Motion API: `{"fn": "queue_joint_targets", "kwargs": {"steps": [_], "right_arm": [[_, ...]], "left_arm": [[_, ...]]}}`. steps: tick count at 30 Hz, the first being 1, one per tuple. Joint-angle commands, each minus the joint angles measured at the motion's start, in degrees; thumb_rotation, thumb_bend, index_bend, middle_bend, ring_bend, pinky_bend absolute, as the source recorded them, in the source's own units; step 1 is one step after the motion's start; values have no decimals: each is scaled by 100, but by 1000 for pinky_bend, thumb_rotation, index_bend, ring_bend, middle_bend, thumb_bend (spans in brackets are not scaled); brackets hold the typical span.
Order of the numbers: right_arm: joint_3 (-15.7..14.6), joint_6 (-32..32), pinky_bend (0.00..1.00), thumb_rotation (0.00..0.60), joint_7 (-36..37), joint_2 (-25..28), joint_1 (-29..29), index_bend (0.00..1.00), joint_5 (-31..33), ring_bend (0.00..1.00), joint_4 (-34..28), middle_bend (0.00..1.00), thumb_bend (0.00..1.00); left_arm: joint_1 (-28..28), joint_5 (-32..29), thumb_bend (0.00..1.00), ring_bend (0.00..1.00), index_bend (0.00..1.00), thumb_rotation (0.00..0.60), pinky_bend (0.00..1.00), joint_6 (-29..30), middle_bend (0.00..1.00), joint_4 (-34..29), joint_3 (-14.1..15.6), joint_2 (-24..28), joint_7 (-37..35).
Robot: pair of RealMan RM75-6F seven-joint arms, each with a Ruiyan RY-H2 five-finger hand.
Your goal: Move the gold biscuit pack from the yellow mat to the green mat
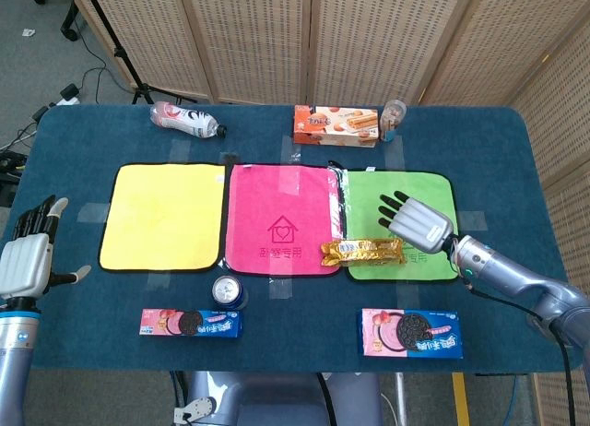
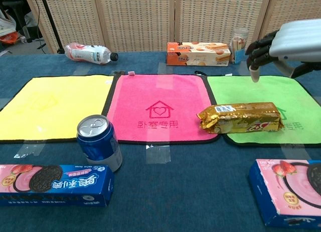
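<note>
The gold biscuit pack lies flat across the seam between the pink mat and the green mat, mostly on the green one's front left corner. My right hand hovers over the green mat just behind and right of the pack, fingers partly curled, holding nothing. The yellow mat at the left is bare. My left hand is raised near the table's left edge, open and apart from everything.
A blue can stands in front of the pink mat. Two cookie boxes lie near the front edge. A bottle, an orange box and a small jar sit at the back.
</note>
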Motion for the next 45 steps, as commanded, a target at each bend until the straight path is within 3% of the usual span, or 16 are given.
{"fn": "queue_joint_targets", "kwargs": {"steps": [1, 7, 15, 20, 27, 38, 45], "right_arm": [[-101, 1011, 252, 600, 468, 273, -118, 367, -736, 146, -278, 288, 1000], [-407, 1220, 252, 600, -40, 98, -18, 367, -1616, 147, -399, 288, 1000], [-385, 800, 253, 600, -360, -430, 187, 367, -1887, 151, -205, 288, 1000], [-290, 605, 258, 600, -794, -867, 301, 367, -2006, 151, 457, 288, 1000], [-189, 594, 267, 600, -864, -1377, 303, 367, -1852, 152, 1620, 288, 1000], [-262, 382, 270, 600, -779, -1735, 183, 367, -1574, 152, 2992, 287, 1000], [-343, 235, 271, 600, -776, -1805, 69, 367, -1418, 152, 3520, 287, 1000]], "left_arm": [[11, 20, 0, 0, 0, 600, 0, 0, 0, -9, 4, 10, -14], [46, 79, 0, 0, 0, 600, 0, 24, 0, -25, 18, 26, -37], [49, 80, 0, 0, 0, 600, 0, -36, 0, -23, 30, 33, -24], [28, 1, 0, 0, 0, 600, 0, -113, 0, 38, -7, 34, -53], [-4, -69, 0, 0, 0, 600, 0, -185, 0, 101, -38, 5, -41], [-42, -161, 0, 0, 0, 600, 0, -252, 0, 126, -45, -32, 53], [-41, -141, 0, 0, 0, 600, 0, -250, 0, 112, -36, -33, 69]]}}
